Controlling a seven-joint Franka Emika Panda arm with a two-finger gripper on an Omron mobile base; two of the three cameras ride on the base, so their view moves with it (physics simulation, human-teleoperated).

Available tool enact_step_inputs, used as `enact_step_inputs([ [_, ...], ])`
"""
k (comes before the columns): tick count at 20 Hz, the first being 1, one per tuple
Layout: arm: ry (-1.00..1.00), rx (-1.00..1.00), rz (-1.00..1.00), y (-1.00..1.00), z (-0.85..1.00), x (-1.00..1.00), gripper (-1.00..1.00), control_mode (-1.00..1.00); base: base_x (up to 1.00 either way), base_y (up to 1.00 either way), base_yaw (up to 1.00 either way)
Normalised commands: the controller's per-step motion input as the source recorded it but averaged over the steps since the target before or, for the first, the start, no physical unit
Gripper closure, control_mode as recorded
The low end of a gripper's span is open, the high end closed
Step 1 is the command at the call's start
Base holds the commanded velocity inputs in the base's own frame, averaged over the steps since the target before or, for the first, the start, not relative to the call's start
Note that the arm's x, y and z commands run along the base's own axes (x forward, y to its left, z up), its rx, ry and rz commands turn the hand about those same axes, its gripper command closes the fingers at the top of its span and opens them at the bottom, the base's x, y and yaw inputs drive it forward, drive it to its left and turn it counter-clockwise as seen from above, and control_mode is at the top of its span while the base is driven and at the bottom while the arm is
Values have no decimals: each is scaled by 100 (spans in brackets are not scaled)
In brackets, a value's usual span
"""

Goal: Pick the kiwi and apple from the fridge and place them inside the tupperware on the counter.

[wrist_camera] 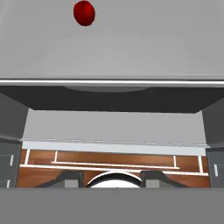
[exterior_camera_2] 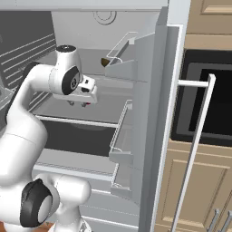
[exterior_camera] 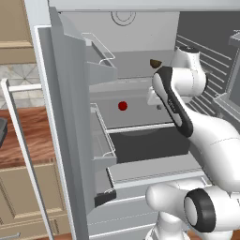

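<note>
The fridge (exterior_camera: 140, 28) stands open. The red apple (exterior_camera: 123, 106) lies on its middle shelf, and part of it peeks out beside the hand (exterior_camera_2: 88, 103). It also sits high and left of centre in the hand view (wrist_camera: 84, 13). The dark brown kiwi (exterior_camera: 156, 63) rests on the shelf above, near the back (exterior_camera_2: 105, 62). My gripper (exterior_camera: 158, 106) (exterior_camera_2: 78, 104) hangs over the middle shelf, right of the apple and apart from it. Its fingertips (wrist_camera: 72, 177) stand apart, open, with nothing between them. A dark sliver of the tupperware (exterior_camera: 2, 130) shows on the counter (exterior_camera: 23, 140).
Open fridge doors with wire-railed bins flank the opening on both sides (exterior_camera: 101, 136) (exterior_camera_2: 124, 131). A dark drawer (exterior_camera: 150, 143) lies below the middle shelf. A black oven (exterior_camera_2: 208, 104) stands to the right among beige cabinets.
</note>
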Motion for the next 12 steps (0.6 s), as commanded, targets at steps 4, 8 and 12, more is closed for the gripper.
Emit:
enact_step_inputs([
  [4, -4, 0, 3, 11, -3, -13, -100, -100, 0, 0, 0],
  [8, 13, 0, 9, 21, -33, -11, -100, -100, 0, 0, 0],
  [12, -21, 0, 1, 30, -22, 2, -100, -100, 0, 0, 0],
])
